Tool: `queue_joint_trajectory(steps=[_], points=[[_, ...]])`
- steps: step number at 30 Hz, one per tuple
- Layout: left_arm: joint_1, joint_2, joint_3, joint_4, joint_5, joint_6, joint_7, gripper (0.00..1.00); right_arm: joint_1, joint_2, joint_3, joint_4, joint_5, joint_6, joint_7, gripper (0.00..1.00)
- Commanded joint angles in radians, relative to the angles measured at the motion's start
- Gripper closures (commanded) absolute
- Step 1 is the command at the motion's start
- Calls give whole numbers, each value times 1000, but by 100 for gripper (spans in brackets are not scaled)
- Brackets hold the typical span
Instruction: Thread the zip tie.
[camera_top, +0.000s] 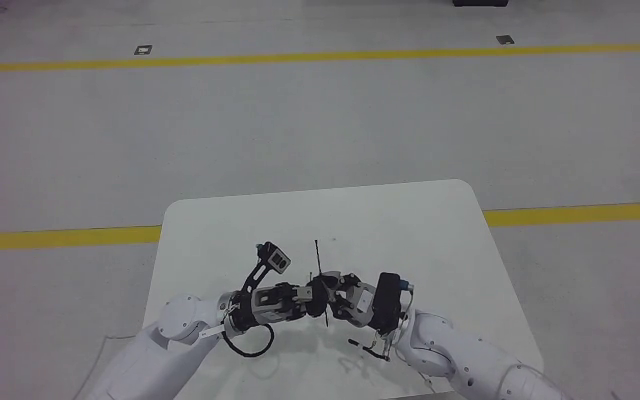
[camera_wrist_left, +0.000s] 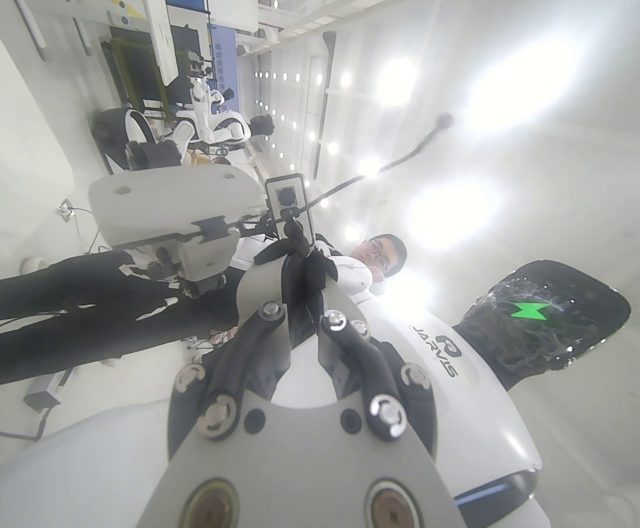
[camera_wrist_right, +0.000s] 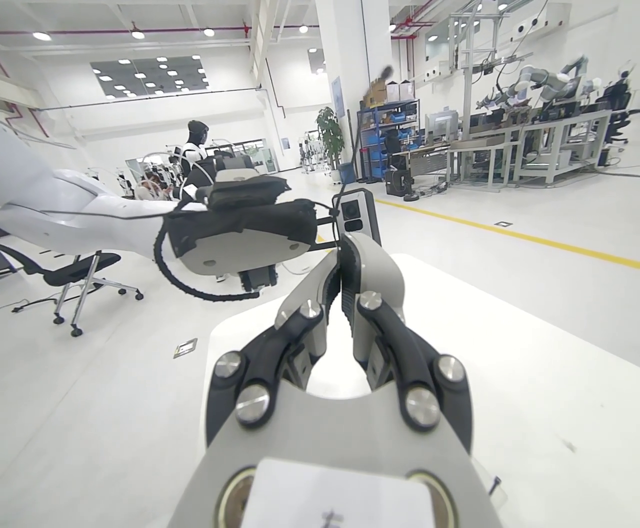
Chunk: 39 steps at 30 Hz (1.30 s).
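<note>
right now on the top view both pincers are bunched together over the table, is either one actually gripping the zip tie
observer: yes, the left wrist view shows the left pincer shut, the zip tie rising from its tips.
operator: and the right one
observer: the right pincer is shut on the same zip tie, fingers pressed together.
operator: which end is free
observer: the thicker end, up in the air past both pincers.
</note>
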Motion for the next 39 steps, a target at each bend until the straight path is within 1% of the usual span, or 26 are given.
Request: queue_joint_trajectory(steps=[1, 18, 19, 20, 21, 22, 23, 24, 26, 28, 29, 31, 32, 34, 35, 36, 37, 39], points=[[1, -1, 0, -2, 1, 2, 5, 100, -2, -1, 1, 1, 0, 0, 2, 100], [5, -6, -17, -7, 8, 3, 3, 100, -16, -10, 11, 12, -1, 0, 7, 100], [6, -7, -17, -7, 9, 3, 4, 100, -18, -10, 13, 14, 1, 0, 6, 85], [7, -7, -19, -6, 10, 3, 5, 100, -21, -9, 17, 16, 3, 0, 4, 59], [7, -7, -20, -5, 12, 3, 5, 100, -23, -9, 20, 15, 5, 0, 1, 50], [8, -7, -20, -5, 13, 3, 6, 100, -26, -8, 23, 15, 4, 0, -1, 24], [9, -8, -21, -5, 14, 3, 6, 100, -29, -7, 28, 13, 3, 0, -6, 11], [9, -8, -21, -4, 14, 4, 6, 100, -32, -6, 31, 12, 1, 0, -9, 5], [10, -9, -22, -4, 15, 5, 6, 100, -37, -5, 38, 8, -2, 0, -13, 7], [9, -10, -21, -3, 16, 7, 6, 100, -41, -3, 43, 3, -6, 0, -15, 13], [8, -10, -20, -3, 17, 7, 6, 100, -43, -2, 45, 1, -7, 0, -15, 19], [7, -12, -19, -1, 18, 9, 6, 100, -45, -1, 48, -4, -9, 0, -16, 22], [6, -12, -19, 0, 19, 10, 6, 100, -45, -1, 49, -5, -9, 0, -16, 26], [5, -13, -19, 2, 21, 11, 6, 100, -46, 0, 51, -7, -11, 0, -18, 29], [5, -13, -19, 3, 23, 11, 6, 100, -47, 0, 51, -7, -11, 0, -18, 29], [5, -14, -19, 4, 24, 11, 6, 100, -46, 0, 52, -7, -11, 0, -18, 37], [5, -14, -20, 5, 24, 12, 7, 100, -46, 0, 53, -7, -11, 0, -18, 50], [6, -14, -22, 7, 25, 12, 6, 100, -44, 0, 54, -7, -12, 0, -17, 53]])
